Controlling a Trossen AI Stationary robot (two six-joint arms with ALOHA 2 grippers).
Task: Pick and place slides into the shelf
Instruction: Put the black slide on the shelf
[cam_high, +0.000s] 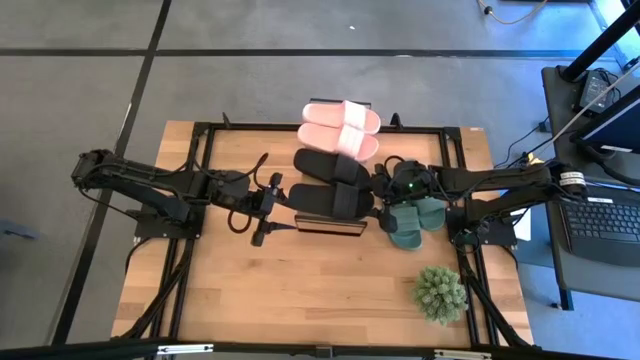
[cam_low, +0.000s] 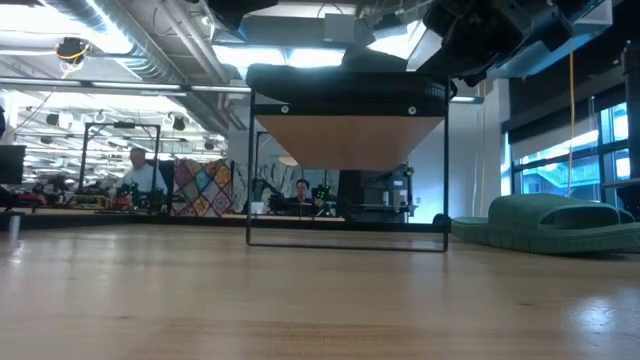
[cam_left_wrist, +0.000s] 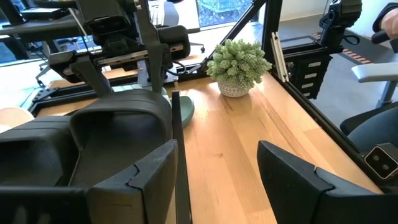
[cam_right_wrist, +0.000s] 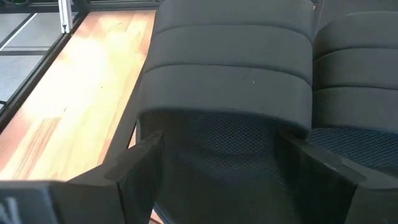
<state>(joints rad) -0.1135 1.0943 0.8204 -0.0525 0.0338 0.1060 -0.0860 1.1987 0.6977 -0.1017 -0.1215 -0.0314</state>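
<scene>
The shelf (cam_high: 326, 229) stands mid-table with its wood top (cam_low: 345, 135) raised on a black frame. On it lie a pink pair of slides (cam_high: 340, 128) at the far end and two black slides (cam_high: 332, 165), (cam_high: 325, 198). A green pair (cam_high: 415, 222) rests sole-down on the table to the shelf's right. My left gripper (cam_high: 268, 208) hovers open just off the near black slide's left end (cam_left_wrist: 93, 134). My right gripper (cam_right_wrist: 221, 152) is open at that slide's right end, one finger on either side of it. My right gripper comes at the near black slide's right end (cam_right_wrist: 230, 140) slanting down from the table's right, with a finger beside each long side. Whether the fingers (cam_right_wrist: 140, 165) touch the slide, I cannot tell. The slide lies flat on the shelf top.
A small potted plant (cam_high: 440, 293) stands at the table's near right corner. The green slide (cam_low: 555, 222) lies close under my right arm. The black arm frames run along both table sides. Bare wood lies in front of the shelf (cam_high: 300, 290).
</scene>
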